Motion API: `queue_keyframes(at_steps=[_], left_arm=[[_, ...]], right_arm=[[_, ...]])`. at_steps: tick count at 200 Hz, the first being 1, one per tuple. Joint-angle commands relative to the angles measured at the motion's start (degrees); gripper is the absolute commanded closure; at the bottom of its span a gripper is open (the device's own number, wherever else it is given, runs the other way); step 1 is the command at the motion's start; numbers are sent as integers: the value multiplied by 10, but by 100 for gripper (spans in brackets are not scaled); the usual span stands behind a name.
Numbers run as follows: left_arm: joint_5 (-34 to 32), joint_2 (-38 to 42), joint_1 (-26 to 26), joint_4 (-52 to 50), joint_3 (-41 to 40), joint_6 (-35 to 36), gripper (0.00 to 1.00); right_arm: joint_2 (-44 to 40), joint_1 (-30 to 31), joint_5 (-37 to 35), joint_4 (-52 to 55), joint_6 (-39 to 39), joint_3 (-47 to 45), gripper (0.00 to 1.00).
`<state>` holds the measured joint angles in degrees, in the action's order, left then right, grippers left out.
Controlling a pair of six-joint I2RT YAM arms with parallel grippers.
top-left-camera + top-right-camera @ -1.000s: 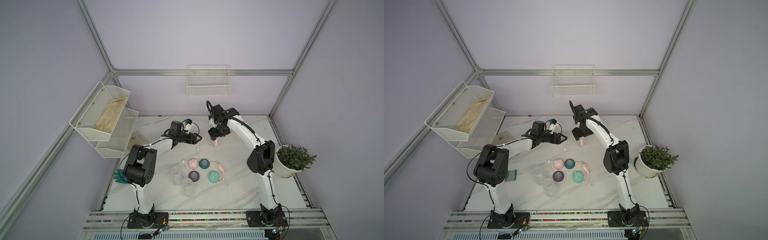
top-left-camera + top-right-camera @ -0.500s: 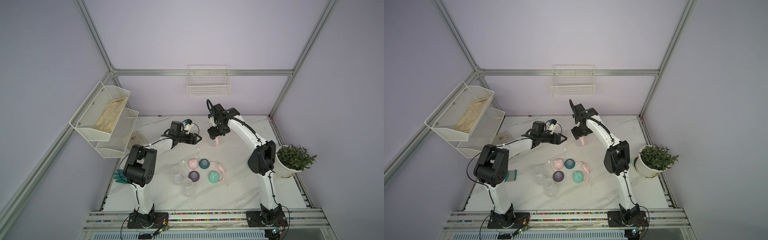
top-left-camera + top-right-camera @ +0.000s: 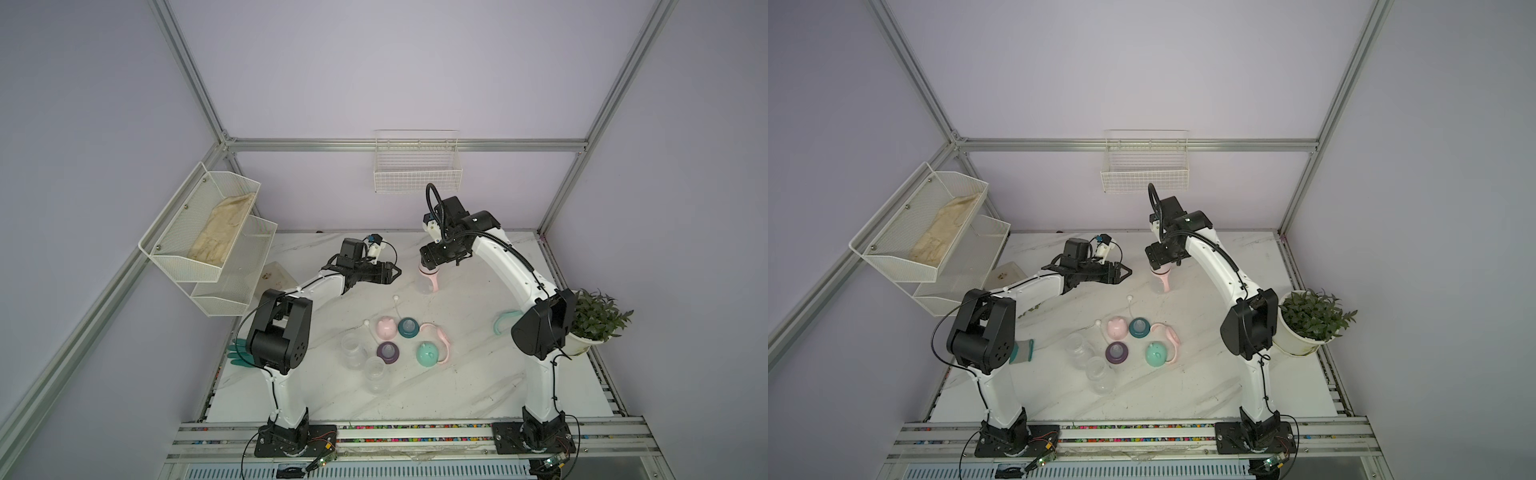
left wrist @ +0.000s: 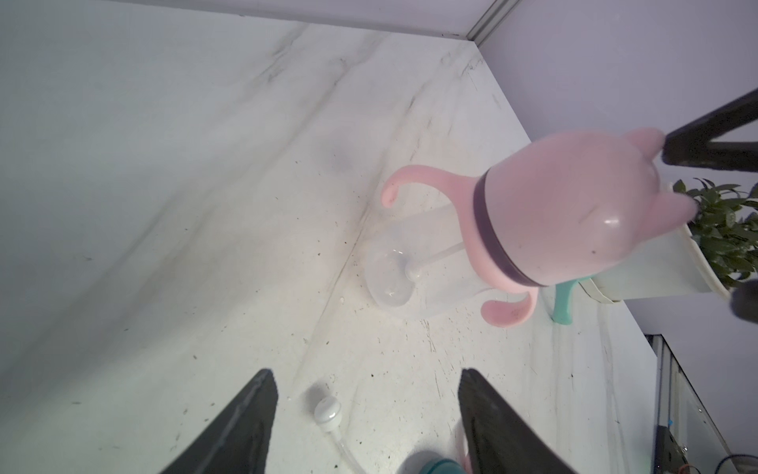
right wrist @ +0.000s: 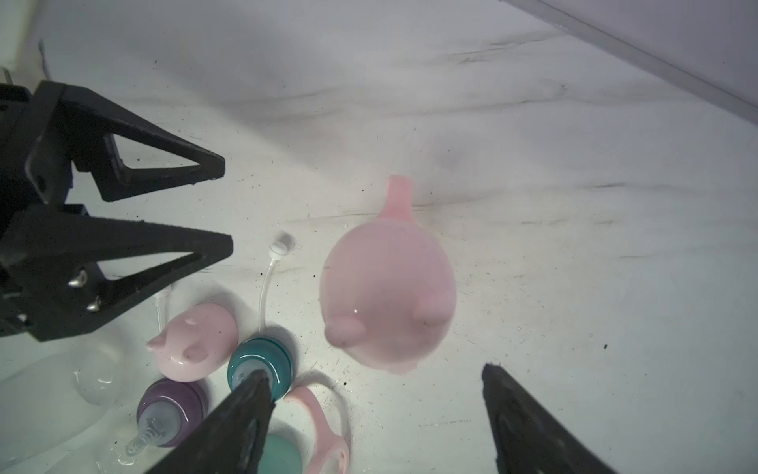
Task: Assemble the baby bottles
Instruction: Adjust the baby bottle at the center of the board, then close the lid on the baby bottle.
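The assembled bottle [image 3: 428, 283] [image 3: 1162, 283] [image 4: 553, 213] [image 5: 387, 291] stands upright on the surface [image 3: 457, 390], far of centre, directly under the right claw [image 3: 430, 261] [image 5: 375, 373]. That claw points down with its jaws spread wider than the cap and grips nothing. In the left wrist view one finger ends right at an ear of the cap; I cannot tell whether they touch.

The bottle has a pink eared dome cap, a dark purple collar, a pink two-handled ring and a clear body with a thin straw inside.

The left claw [image 3: 397, 272] [image 4: 365, 377] [image 5: 225, 205] hangs to the bottle's left, apart from it, jaws spread and empty.

Nearer, at mid-surface, the loose parts cluster:
- a pink cap [image 3: 385, 328];
- a teal collar [image 3: 408, 327];
- a purple collar [image 3: 387, 352];
- a mint cap [image 3: 428, 354];
- a pink handle ring [image 3: 440, 338];
- two clear bottle bodies [image 3: 353, 351];
- two straws [image 3: 397, 307].

A mint handle ring [image 3: 503, 322] lies at the right, near the potted plant [image 3: 598, 316].
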<state>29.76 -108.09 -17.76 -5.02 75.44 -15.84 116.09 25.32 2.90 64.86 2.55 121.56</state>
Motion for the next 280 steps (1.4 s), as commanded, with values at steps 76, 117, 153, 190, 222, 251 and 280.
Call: queue_keyframes(at_steps=[76, 117, 153, 190, 222, 251, 280], left_arm=[[-129, 40, -55, 37, 117, -20, 30], [-149, 14, -81, 37, 149, -19, 31], [-164, 0, -94, 38, 161, -19, 34], [-183, -14, -105, 36, 166, -23, 37], [-186, -32, -113, 36, 175, -23, 38], [-185, -50, -119, 36, 188, -27, 39], [-186, -62, -131, 35, 189, -29, 45]], right_arm=[[-210, -25, 91, -587, -92, -422, 50], [-197, -25, 69, -641, -95, -440, 53], [-184, -34, 73, -660, -102, -441, 56], [-176, -42, 71, -673, -108, -466, 60], [-165, -46, 79, -692, -115, -489, 62], [-152, -46, 89, -711, -123, -507, 63], [-148, -46, 83, -718, -125, -523, 66]])
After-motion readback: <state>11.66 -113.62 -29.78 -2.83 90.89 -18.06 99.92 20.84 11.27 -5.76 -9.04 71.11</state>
